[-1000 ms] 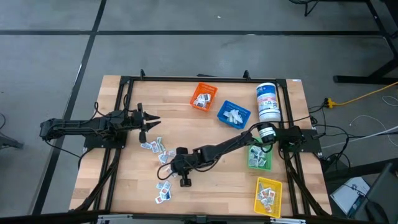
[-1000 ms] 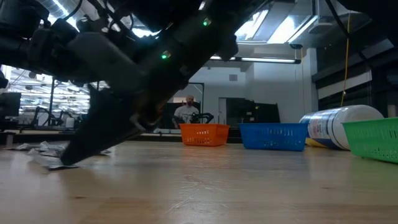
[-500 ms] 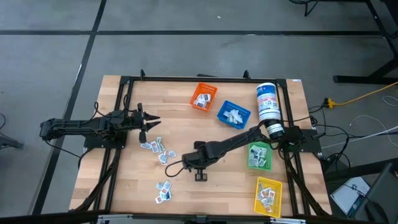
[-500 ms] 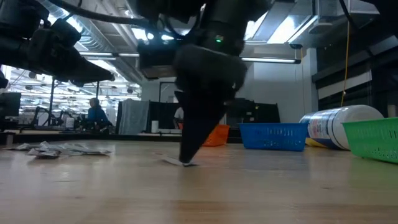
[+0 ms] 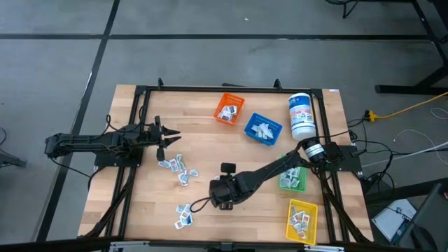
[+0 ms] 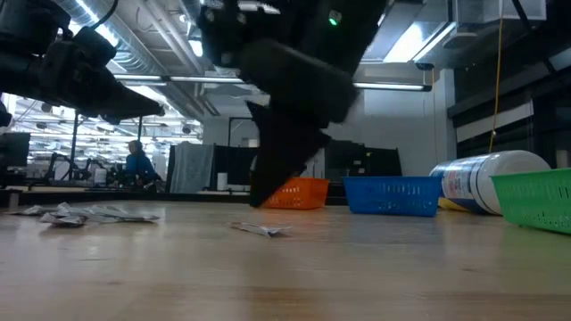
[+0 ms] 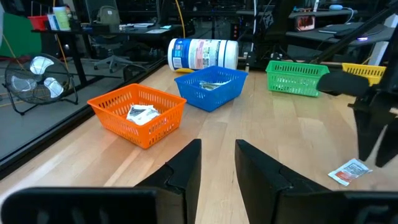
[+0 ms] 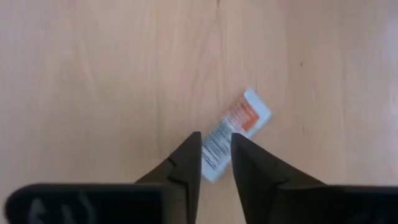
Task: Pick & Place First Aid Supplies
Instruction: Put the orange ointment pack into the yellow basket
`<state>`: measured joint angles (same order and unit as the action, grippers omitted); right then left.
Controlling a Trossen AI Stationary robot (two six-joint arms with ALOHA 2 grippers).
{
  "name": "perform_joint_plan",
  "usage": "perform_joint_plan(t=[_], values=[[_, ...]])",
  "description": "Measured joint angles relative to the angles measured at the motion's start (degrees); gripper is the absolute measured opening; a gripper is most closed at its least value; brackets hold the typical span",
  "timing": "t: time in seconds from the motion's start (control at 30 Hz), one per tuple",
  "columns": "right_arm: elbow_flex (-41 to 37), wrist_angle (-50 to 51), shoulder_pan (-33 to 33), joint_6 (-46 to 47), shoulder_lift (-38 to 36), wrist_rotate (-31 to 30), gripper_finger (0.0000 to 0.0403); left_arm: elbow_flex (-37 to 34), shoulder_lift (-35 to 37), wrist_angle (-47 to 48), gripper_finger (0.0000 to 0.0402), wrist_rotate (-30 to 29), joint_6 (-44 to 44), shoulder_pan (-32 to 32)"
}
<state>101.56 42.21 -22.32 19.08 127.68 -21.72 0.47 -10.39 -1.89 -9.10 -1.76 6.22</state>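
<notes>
**Right hand poised over a lone packet at mid-counter**

The right hand (image 8: 214,158) hangs above a single white packet with orange print (image 8: 233,134) that lies flat on the bare wood of the counter (image 5: 140,203), near its centre. Its fingers stand slightly apart with nothing between them, the packet showing through the narrow gap. More packets (image 5: 176,168) lie scattered toward nine o'clock, another cluster (image 5: 183,215) toward seven. The left hand (image 5: 170,136) waits over the counter's nine o'clock side, fingers parted and empty. Orange bin (image 5: 229,108) and blue bin (image 5: 262,129) sit toward twelve, green bin (image 5: 292,177) toward three, yellow bin (image 5: 302,218) toward five.
</notes>
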Motion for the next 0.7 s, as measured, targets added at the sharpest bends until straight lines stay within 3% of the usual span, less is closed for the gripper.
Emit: perform_joint_plan(t=[0.17,0.57,0.7], values=[[0.06,-3.4,-0.27,7.24,0.24,-2.14,0.0105,0.01,0.0,0.0,0.0091,0.0,0.0,0.0],[0.09,-2.04,-0.21,10.5,1.01,-2.1,0.0096,0.02,0.0,0.0,0.0092,0.0,0.0,0.0],[-2.18,-4.18,0.41,11.22,0.9,0.56,0.0096,0.02,0.0,0.0,0.0093,0.0,0.0,0.0]])
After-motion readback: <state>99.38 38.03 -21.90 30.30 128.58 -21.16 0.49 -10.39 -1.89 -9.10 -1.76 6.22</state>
